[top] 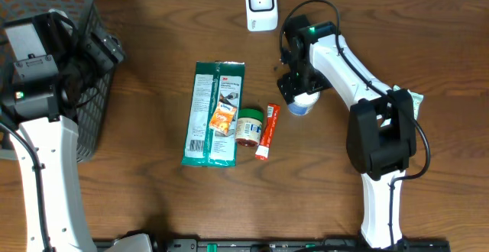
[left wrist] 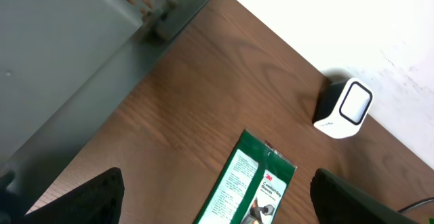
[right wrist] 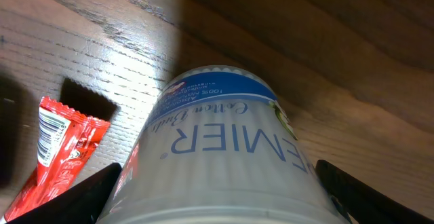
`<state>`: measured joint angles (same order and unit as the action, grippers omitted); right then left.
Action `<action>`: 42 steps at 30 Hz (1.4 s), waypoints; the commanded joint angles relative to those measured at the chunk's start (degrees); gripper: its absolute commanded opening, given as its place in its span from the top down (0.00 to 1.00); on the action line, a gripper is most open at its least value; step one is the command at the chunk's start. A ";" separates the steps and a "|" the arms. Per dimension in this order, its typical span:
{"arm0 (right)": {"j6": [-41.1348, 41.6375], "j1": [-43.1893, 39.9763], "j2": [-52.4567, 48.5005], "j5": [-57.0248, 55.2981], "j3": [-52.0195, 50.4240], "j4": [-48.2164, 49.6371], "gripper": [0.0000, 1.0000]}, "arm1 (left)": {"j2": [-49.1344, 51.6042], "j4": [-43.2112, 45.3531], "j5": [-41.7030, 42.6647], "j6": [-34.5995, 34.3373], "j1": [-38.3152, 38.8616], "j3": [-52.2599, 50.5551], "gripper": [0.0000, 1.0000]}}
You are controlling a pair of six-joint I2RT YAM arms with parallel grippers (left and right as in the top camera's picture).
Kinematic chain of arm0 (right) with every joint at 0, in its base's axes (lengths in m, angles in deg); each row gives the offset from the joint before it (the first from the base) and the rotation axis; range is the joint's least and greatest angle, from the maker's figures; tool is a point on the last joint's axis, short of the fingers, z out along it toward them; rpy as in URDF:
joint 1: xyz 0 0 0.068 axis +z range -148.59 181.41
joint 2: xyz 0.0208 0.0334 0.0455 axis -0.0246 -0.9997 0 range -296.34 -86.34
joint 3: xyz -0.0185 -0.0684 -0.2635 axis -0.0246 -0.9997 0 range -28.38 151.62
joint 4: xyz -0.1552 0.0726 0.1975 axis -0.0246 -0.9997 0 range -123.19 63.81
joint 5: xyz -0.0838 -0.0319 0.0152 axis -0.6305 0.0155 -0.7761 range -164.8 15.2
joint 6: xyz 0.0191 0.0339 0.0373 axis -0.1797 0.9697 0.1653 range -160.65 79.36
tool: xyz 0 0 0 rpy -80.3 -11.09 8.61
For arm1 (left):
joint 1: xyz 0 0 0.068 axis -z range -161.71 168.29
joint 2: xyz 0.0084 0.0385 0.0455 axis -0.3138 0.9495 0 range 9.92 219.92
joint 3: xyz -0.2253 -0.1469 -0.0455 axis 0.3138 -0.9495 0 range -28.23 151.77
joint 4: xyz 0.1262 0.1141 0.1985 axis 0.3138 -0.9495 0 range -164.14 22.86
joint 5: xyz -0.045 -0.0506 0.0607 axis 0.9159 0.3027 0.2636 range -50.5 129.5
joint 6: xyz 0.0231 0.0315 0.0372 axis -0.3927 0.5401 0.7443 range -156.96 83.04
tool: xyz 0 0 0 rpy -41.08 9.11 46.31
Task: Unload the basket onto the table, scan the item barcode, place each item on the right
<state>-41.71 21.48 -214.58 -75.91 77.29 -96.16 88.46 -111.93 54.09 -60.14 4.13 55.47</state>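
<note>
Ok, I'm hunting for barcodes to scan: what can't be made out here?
Tub: right wrist, bottom edge cuts it; overhead, right tool covers it.
Green pack: left wrist, lower edge cuts it.
Jar label: overhead, too small.
Tool's grip on tub: contact off frame.

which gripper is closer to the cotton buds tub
Right. The right gripper is over the cotton buds tub, a finger on either side; the left gripper is far off by the grey basket.

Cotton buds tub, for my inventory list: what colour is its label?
Blue label, white lettering; right wrist view.
</note>
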 commanded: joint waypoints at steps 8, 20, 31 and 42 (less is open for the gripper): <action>0.37 0.28 0.83 -0.55 -2.99 1.57 0.15 | -0.31 0.00 -0.74 -0.02 -0.20 0.92 0.14; 0.37 0.28 0.83 -0.52 -3.26 2.47 0.26 | -0.31 0.00 -0.74 -0.02 -0.20 0.92 0.14; 2.32 0.33 5.77 -0.24 -3.23 2.05 0.37 | -0.31 0.00 -0.74 -0.02 -0.20 0.92 0.14; 8.09 1.68 20.33 2.43 -3.23 4.20 0.43 | -0.31 0.00 -0.74 -0.02 -0.20 0.92 0.14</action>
<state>-37.42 21.72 -198.45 -75.45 73.82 -92.69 88.46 -111.93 54.09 -60.14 4.13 55.47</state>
